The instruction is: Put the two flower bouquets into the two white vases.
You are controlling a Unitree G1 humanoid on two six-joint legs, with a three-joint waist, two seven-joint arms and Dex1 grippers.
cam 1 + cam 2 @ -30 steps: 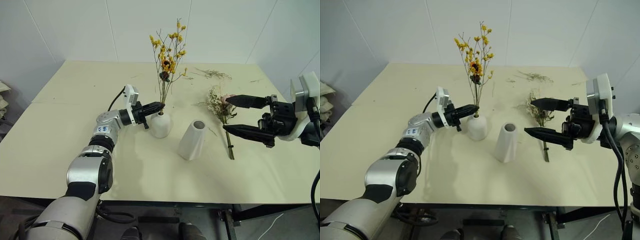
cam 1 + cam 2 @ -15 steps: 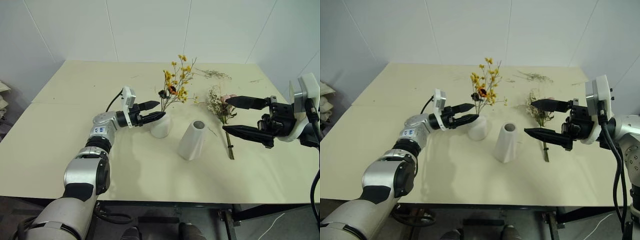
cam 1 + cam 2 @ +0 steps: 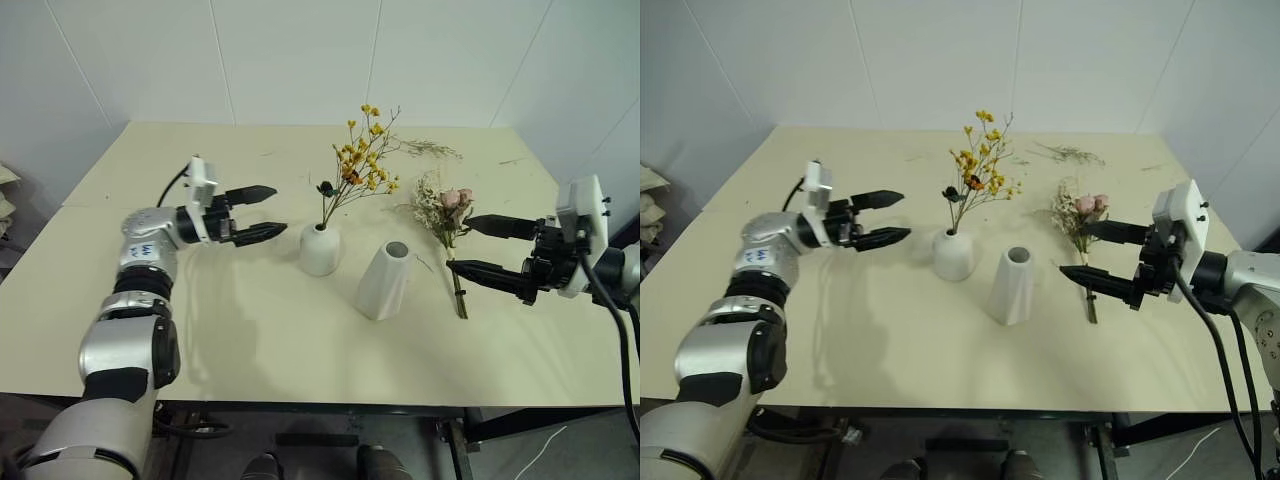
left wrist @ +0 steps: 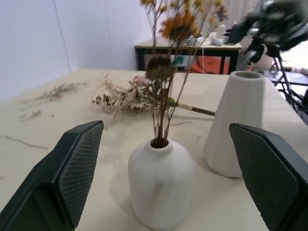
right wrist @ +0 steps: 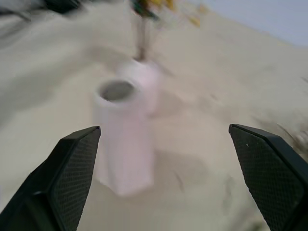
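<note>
Two grippers [image 3: 262, 211] [image 3: 480, 246] spread, apart from vases [image 3: 320, 250] [image 3: 383, 281]

The left gripper [image 3: 262, 211] has let go of the yellow sprig bunch [image 3: 358, 162], spread its fingers and drawn away toward 9 o'clock, now well apart from the round vase [image 3: 320, 249]. The freed bunch has tipped from upright to lean toward 2 o'clock. The right gripper [image 3: 483, 246] has apparently sunk toward the bench [image 3: 183, 310], beside the rose bouquet [image 3: 447, 220].
</note>
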